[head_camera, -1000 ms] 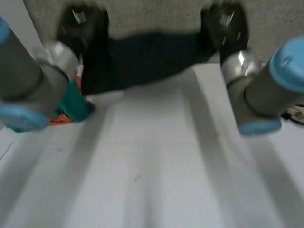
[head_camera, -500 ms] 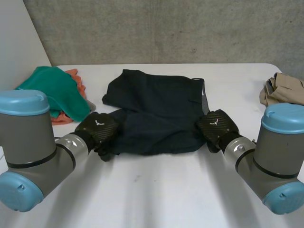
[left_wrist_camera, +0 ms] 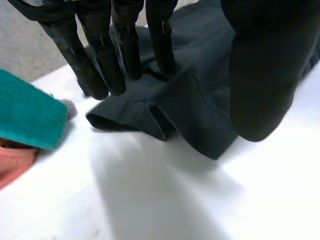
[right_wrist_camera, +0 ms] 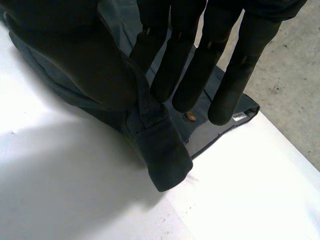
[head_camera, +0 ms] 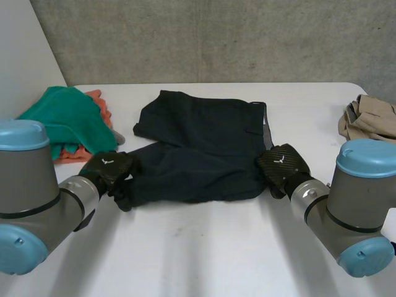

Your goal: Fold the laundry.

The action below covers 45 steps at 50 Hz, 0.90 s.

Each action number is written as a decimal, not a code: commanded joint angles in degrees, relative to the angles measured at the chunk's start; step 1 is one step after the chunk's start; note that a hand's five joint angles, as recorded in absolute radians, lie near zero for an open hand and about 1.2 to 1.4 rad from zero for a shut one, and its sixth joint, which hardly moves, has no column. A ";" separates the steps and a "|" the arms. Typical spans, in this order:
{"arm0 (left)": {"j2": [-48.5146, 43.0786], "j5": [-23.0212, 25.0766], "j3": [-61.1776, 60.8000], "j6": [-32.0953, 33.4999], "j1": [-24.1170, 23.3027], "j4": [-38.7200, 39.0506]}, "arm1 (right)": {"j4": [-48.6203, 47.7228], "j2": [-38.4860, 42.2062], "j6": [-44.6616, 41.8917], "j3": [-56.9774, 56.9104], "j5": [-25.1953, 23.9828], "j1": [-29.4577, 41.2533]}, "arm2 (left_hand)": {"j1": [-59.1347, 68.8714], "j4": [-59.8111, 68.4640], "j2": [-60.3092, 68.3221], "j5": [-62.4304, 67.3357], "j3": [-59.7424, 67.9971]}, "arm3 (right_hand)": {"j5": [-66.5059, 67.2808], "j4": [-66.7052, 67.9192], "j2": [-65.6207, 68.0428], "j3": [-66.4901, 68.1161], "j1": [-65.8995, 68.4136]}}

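Dark garment (head_camera: 204, 145) lies folded, mid-table (head_camera: 204, 247), slightly toward the far side. Left hand (head_camera: 110, 168) is at its near left corner, open: fingers (left_wrist_camera: 127, 50) straight, tips on the hem fold, thumb spread wide, nothing pinched. Right hand (head_camera: 281, 166) is at the near right corner, also relaxed: fingers (right_wrist_camera: 177, 70) straight over the waistband, thumb apart. Green cloth (head_camera: 68, 120) on orange cloth (head_camera: 96, 99) far left, beige cloth (head_camera: 371, 117) at the far right edge.

No legible text or labels
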 commanded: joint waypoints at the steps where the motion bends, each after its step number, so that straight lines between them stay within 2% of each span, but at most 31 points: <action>1: -6.81 0.55 4.70 0.21 -1.06 0.36 | 0.30 -0.40 0.00 0.16 0.52 0.42 | -1.97 -1.35 -2.07 -1.03 -4.59 | 11.50 11.18 12.28 11.61 15.41; 3: -8.22 0.28 6.10 0.21 -1.76 0.19 | 0.30 -0.57 0.00 0.16 0.70 0.42 | -0.64 -0.01 -0.73 0.31 -3.25 | 11.50 11.18 12.28 11.61 15.41; 5: -9.98 0.02 7.69 0.30 -2.73 -0.16 | 0.39 -1.10 0.00 0.25 0.96 0.25 | 14.43 15.06 14.34 15.38 11.82 | 11.50 11.18 12.28 11.61 15.41; 6: -10.34 -0.07 8.13 0.30 -2.91 -0.25 | 0.39 -1.28 -0.09 0.25 1.05 0.16 | 22.17 22.80 22.07 23.12 19.56 | 11.50 11.18 12.28 11.61 15.41; 7: -10.60 0.11 8.57 0.12 -3.08 -0.51 | 0.65 -1.80 -0.26 0.25 1.14 -0.02 | 43.73 44.36 43.63 44.68 41.12 | 11.50 11.18 12.28 11.61 15.41; 8: -10.52 0.28 8.66 0.12 -3.17 -0.60 | 0.83 -2.07 -0.35 0.34 1.22 -0.10 | 52.09 52.71 51.99 53.03 49.47 | 11.50 11.18 12.28 11.61 15.41; 12: -8.15 2.04 7.43 0.38 -3.00 -2.27 | 4.50 -4.26 -2.10 0.42 0.79 -0.46 | 52.17 52.80 52.08 53.12 49.56 | 11.50 11.18 12.28 11.61 15.41; 15: -3.41 3.62 4.80 1.78 -2.73 -6.57 | 11.00 -7.51 -7.63 0.77 -0.70 -0.63 | 52.17 52.80 52.08 53.12 49.56 | 11.50 11.18 12.28 11.61 15.41; 19: 3.62 2.05 1.81 9.77 -3.08 -19.03 | 23.56 -11.82 -21.59 2.53 -5.18 -2.74 | 52.17 52.80 52.08 53.12 49.56 | 11.50 11.18 12.28 11.61 15.41; 20: 5.55 1.00 0.76 12.92 -3.26 -25.33 | 29.16 -13.04 -28.24 3.23 -7.28 -3.96 | 52.17 52.80 52.08 53.12 49.56 | 11.50 11.18 12.28 11.61 15.41; 22: 6.44 0.46 -0.30 15.84 -3.52 -31.25 | 34.20 -13.93 -34.77 3.59 -8.96 -5.46 | 52.17 52.80 52.08 53.12 49.56 | 11.50 11.18 12.28 11.61 15.41; 24: 6.71 0.81 -1.18 18.56 -3.96 -35.74 | 40.34 -14.81 -42.06 3.41 -10.72 -6.78 | 52.17 52.80 52.08 53.12 49.56 | 11.50 11.18 12.28 11.61 15.41; 26: 6.89 1.51 -1.01 19.98 -4.84 -35.94 | 42.92 -14.99 -43.24 3.06 -11.34 -6.96 | 52.17 52.80 52.08 53.12 49.56 | 11.50 11.18 12.28 11.61 15.41; 31: 5.14 0.55 4.94 18.94 -9.05 -35.06 | 42.49 -12.54 -37.98 -0.27 -11.52 -6.26 | 52.17 52.80 52.08 53.12 49.56 | 11.50 11.18 12.28 11.61 15.41; 34: 1.54 -0.85 9.87 17.88 -9.50 -33.05 | 39.68 -8.85 -31.75 -4.22 -10.29 -4.94 | 52.17 52.80 52.08 53.12 49.56 | 11.50 11.18 12.28 11.61 15.41; 40: -6.37 -6.83 26.21 16.56 -9.06 -26.81 | 26.95 -0.94 -17.60 -15.73 -6.60 -2.57 | 52.17 52.80 52.08 53.12 49.56 | 11.50 11.18 12.28 11.61 15.41; 41: -8.47 -7.62 30.41 16.47 -8.54 -25.58 | 22.41 0.90 -13.93 -18.53 -5.38 -2.04 | 52.17 52.80 52.08 53.12 49.56 | 11.50 11.18 12.28 11.61 15.41; 45: -14.55 -8.42 40.81 15.68 -7.39 -23.02 | 13.08 5.21 -7.32 -24.60 -1.69 -0.20 | 52.17 52.80 52.08 53.12 49.56 | 11.50 11.18 12.28 11.61 15.41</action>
